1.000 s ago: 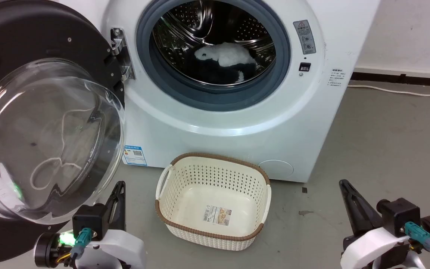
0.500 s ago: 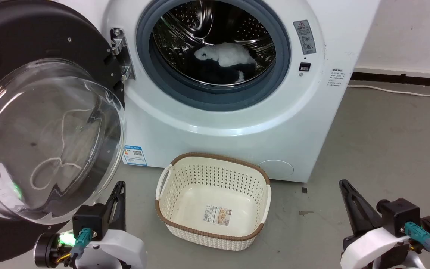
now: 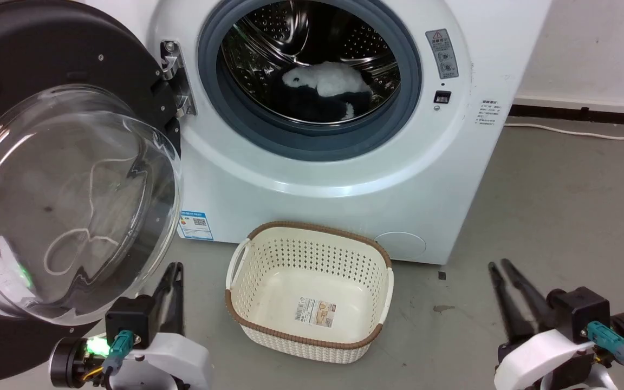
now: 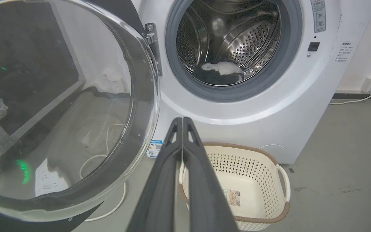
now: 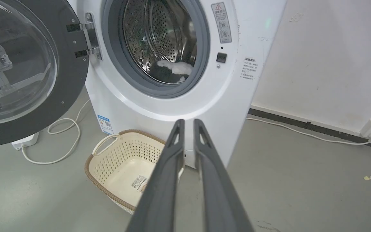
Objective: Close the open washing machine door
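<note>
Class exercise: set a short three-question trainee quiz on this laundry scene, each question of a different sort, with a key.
1. True or false: the washing machine door is latched shut.
2. What stands in front of the washing machine? A) a cream basket B) a red bucket C) a chair
3. Fill in: the two fingers of the left pincer are pressed ____.
Key: 1 false; 2 A; 3 together.

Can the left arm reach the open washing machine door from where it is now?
Probably yes. The left end effector is close beside the washing machine door, with nothing between them; the basket stands apart, further right.
</note>
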Available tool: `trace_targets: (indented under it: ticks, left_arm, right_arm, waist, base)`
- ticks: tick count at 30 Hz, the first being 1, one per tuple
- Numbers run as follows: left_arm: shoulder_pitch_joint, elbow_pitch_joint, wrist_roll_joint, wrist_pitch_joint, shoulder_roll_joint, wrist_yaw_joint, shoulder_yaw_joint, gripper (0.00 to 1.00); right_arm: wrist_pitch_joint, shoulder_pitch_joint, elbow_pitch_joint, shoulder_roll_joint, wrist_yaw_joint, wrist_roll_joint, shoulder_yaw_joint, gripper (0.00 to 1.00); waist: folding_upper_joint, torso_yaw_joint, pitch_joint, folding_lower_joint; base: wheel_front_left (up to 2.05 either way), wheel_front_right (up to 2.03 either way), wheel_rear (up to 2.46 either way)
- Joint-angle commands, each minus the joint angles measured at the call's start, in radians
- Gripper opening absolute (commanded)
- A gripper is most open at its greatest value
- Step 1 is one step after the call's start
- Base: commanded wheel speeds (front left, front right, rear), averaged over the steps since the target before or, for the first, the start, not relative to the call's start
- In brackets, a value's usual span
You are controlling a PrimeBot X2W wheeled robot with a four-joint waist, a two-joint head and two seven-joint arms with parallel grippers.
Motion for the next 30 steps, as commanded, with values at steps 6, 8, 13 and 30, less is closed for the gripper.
trace_targets:
  ticks: [6, 8, 13, 30]
  left_arm:
    - [-0.002, 0.001, 0.001, -0.013, 0.0, 0.0, -0.011, 1.0]
    - [-0.002, 0.001, 0.0, -0.017, 0.001, 0.0, -0.014, 1.0]
    - [-0.002, 0.002, 0.0, -0.028, 0.002, 0.001, -0.021, 1.0]
    - [0.007, 0.002, -0.008, -0.063, 0.007, 0.003, -0.038, 1.0]
  right_arm:
    - [-0.013, 0.001, 0.009, 0.0, 0.0, 0.011, -0.007, 1.0]
    - [-0.017, 0.002, 0.012, 0.0, 0.0, 0.013, -0.007, 1.0]
    - [-0.028, 0.005, 0.021, 0.0, 0.0, 0.019, -0.012, 1.0]
    - [-0.063, 0.016, 0.035, 0.001, 0.0, 0.033, 0.002, 1.0]
  waist:
    - [0.0, 0.002, 0.0, 0.0]
    - [0.0, 0.004, 0.0, 0.0]
    - [0.0, 0.016, -0.001, 0.0]
    - [0.0, 0.124, -0.005, 0.0]
  base:
    - [0.0, 0.0, 0.0]
    - [0.0, 0.0, 0.0]
    - [0.0, 0.0, 0.0]
    - [0.0, 0.0, 0.0]
